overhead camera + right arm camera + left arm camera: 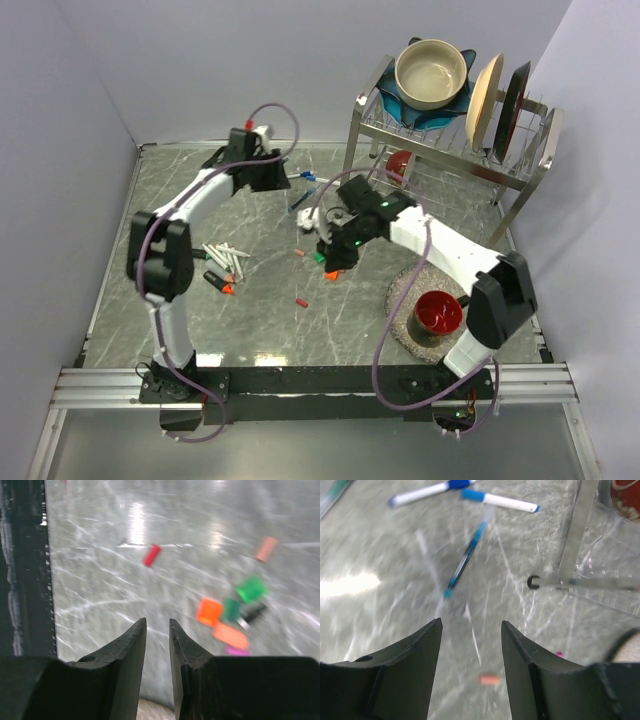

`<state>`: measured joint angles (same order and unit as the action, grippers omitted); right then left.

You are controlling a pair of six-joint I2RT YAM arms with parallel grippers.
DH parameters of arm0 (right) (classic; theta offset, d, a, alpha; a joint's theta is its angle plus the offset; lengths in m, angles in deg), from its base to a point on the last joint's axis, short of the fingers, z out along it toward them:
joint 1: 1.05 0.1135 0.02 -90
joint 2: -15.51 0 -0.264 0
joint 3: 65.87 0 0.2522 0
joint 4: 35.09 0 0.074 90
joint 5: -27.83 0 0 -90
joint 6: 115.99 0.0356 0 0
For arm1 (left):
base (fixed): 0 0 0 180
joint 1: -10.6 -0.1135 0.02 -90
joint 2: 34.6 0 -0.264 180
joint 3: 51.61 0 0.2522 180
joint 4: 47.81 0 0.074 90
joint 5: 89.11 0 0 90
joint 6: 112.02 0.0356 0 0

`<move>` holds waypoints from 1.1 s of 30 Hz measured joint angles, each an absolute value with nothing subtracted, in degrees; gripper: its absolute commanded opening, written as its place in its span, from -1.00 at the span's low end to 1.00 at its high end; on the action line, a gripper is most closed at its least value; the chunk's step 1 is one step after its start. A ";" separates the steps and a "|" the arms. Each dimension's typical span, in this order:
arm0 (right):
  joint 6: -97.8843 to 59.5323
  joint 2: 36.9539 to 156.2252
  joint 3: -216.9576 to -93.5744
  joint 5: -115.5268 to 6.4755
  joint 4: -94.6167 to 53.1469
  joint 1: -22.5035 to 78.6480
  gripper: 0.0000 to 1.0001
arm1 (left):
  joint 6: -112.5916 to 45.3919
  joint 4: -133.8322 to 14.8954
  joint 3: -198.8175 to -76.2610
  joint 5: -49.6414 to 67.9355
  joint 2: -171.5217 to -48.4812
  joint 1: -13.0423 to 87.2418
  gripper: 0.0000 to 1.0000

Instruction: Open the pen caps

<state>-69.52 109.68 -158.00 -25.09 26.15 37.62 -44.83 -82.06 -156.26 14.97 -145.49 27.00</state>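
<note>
Blue markers (497, 501) motion-smeared, L gripper (471, 625) extended far, jaws wide, empty, R gripper (157, 625) beside pen caps (209, 611), gap narrow, hold indeterminate.

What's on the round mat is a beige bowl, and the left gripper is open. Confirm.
Wrong object: the one on the round mat is a red mug, as the top external view shows. The beige bowl sits on the dish rack. The left gripper is open.
</note>
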 measured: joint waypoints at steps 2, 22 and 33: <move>-70.83 107.49 -158.00 -23.88 26.79 34.76 -0.34 | -42.40 -84.12 -162.93 14.08 -150.86 29.04 0.14; -73.67 106.64 -157.91 -20.63 29.39 32.35 -0.33 | -33.42 -94.11 -182.29 -1.20 -171.37 35.53 -0.26; -73.72 106.93 -157.91 -20.21 29.87 32.29 -0.33 | -32.72 -95.31 -183.67 -3.17 -173.44 35.88 -0.66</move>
<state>-73.72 106.93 -157.91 -20.21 29.87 32.29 -32.72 -95.31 -183.67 -3.17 -173.44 35.88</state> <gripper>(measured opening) 0.335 0.232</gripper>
